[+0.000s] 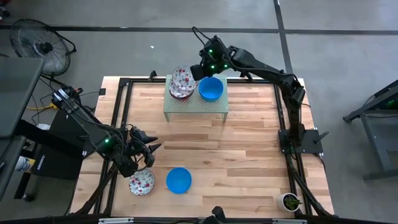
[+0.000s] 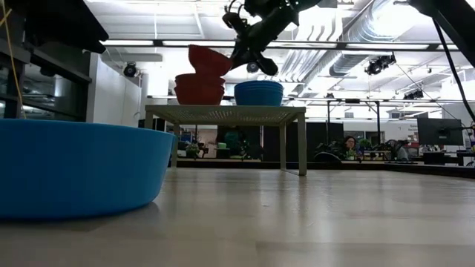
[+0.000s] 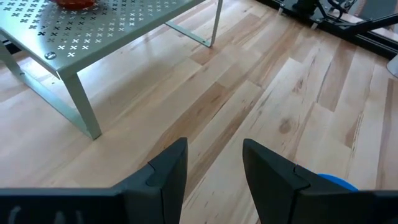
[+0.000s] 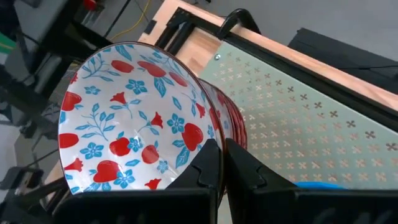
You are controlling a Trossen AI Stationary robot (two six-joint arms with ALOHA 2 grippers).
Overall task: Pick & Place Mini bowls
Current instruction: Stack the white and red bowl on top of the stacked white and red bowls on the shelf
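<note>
Two dark arms are over the wooden worktop (image 1: 249, 155): the right gripper (image 4: 222, 163), fingers clamped on the rim of a tilted white floral mini bowl (image 4: 130, 118) atop the stack on the pale green perforated rack (image 1: 196, 106), while the left gripper (image 3: 214, 165) hovers, fingers apart, near a floral bowl (image 1: 142, 182) and a blue bowl (image 1: 178, 180).

Left gripper (image 3: 214, 171) hangs over the wooden table (image 3: 267, 93), its two dark fingers (image 3: 168, 171) apart with bare planks showing between them. Pale green perforated rack (image 3: 112, 31) stands ahead on thin legs, the edge of something red (image 3: 74, 2) sitting on its top. A sliver of a blue bowl (image 3: 336, 182) peeks out just behind one finger, and a dark frame (image 3: 348, 28) runs along the far table edge.
</note>
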